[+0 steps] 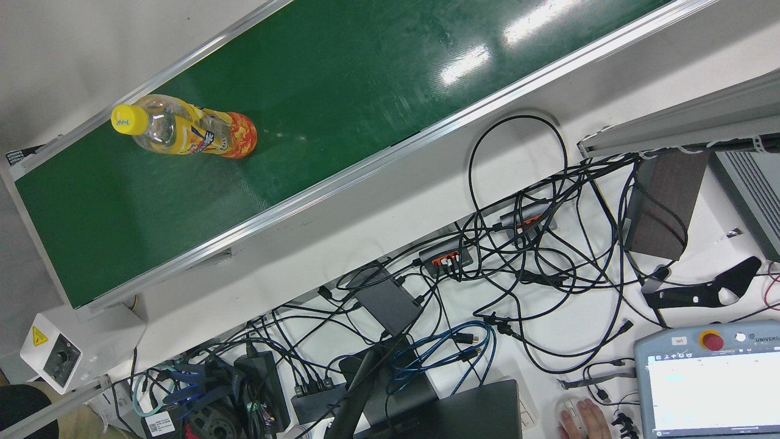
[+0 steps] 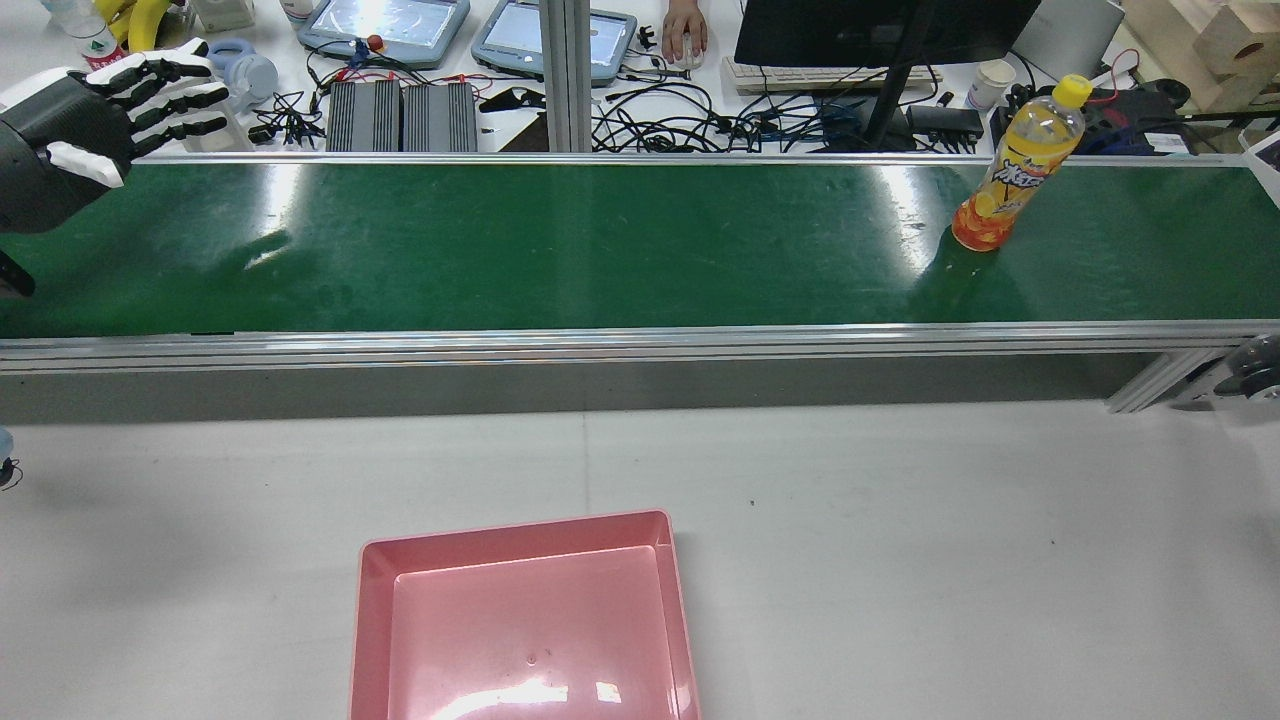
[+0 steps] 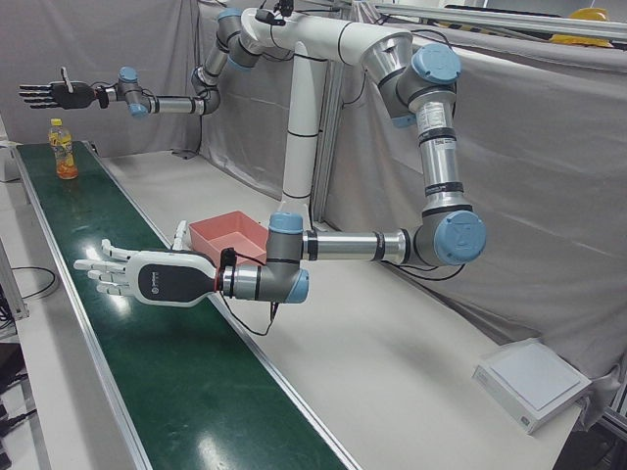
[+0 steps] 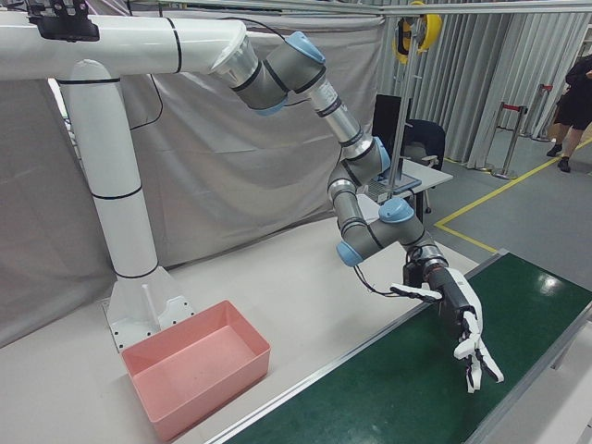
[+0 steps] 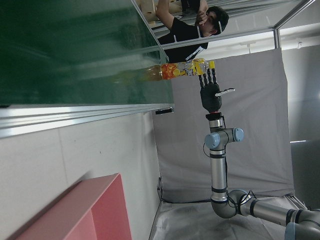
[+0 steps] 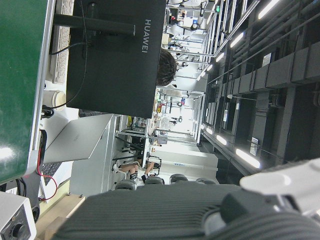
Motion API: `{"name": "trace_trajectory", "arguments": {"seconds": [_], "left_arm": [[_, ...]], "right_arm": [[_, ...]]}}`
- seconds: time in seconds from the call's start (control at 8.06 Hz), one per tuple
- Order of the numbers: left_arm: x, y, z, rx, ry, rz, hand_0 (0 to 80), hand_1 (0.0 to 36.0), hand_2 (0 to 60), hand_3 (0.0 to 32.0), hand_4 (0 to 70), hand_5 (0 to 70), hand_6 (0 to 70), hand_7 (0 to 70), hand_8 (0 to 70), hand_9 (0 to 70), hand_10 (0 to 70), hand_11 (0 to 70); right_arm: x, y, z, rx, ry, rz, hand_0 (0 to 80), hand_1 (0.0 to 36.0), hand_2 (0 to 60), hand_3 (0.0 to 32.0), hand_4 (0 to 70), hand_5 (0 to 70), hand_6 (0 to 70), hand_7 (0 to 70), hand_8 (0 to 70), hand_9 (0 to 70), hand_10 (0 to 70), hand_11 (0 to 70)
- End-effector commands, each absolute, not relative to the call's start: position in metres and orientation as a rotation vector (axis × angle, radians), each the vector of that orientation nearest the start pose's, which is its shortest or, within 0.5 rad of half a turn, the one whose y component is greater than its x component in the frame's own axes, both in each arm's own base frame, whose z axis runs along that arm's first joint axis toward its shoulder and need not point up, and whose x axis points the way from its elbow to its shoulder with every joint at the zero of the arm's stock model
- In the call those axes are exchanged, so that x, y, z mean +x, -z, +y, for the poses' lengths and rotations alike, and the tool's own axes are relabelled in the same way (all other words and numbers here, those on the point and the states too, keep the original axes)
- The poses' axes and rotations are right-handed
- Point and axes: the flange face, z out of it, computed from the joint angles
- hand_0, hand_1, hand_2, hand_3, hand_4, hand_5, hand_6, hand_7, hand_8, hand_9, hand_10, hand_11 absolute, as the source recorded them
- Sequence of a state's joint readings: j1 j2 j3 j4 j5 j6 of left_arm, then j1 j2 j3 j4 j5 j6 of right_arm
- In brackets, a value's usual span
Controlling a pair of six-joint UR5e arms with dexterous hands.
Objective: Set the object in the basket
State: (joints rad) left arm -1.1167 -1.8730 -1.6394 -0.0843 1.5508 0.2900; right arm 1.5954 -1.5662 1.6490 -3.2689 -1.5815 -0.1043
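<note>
A yellow-capped orange drink bottle (image 2: 1015, 165) stands upright on the green belt (image 2: 600, 250) near its right end, also seen from above (image 1: 183, 131). A pink basket (image 2: 515, 530) sits on the white table in front of the belt, with nothing in it. My left hand (image 2: 100, 115) hovers open over the belt's left end, fingers spread, far from the bottle. My right hand (image 3: 57, 95) is open and raised above and just beyond the bottle (image 3: 65, 152), not touching it. The left hand view shows that hand (image 5: 211, 94) behind the bottle (image 5: 182, 70).
Aluminium rails border the belt. Beyond it is a cluttered desk with cables (image 1: 518, 256), teach pendants (image 2: 385, 25) and a monitor (image 2: 880, 25); a person's hand (image 2: 685, 25) rests on a mouse. Grey curtains surround the station.
</note>
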Motion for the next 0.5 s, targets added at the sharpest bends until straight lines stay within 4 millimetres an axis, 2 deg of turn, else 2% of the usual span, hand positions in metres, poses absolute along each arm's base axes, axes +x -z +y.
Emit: {"name": "trace_trajectory", "arguments": {"seconds": [0.0,0.37], "left_arm": [[0.1527,-0.4724,-0.6214,-0.181,1.4,2.384,48.5,6.8,0.0,5.0,13.5,29.6,3.0,1.7,11.0,11.5,9.1,14.1],[0.1537,-0.4724,-0.6211,-0.183,1.399,2.383,48.7,7.2,0.0,4.8,13.6,29.6,2.9,1.8,11.0,11.5,8.8,13.6]], "right_arm": [[0.1442,-0.6591,-0.4845,-0.13,2.316,2.214,0.0,0.0,0.0,0.0,0.0,0.0,0.0,0.0,0.0,0.0,0.0,0.0],[0.1442,-0.6591,-0.4845,-0.13,2.316,2.214,0.0,0.0,0.0,0.0,0.0,0.0,0.0,0.0,0.0,0.0,0.0,0.0]]}}
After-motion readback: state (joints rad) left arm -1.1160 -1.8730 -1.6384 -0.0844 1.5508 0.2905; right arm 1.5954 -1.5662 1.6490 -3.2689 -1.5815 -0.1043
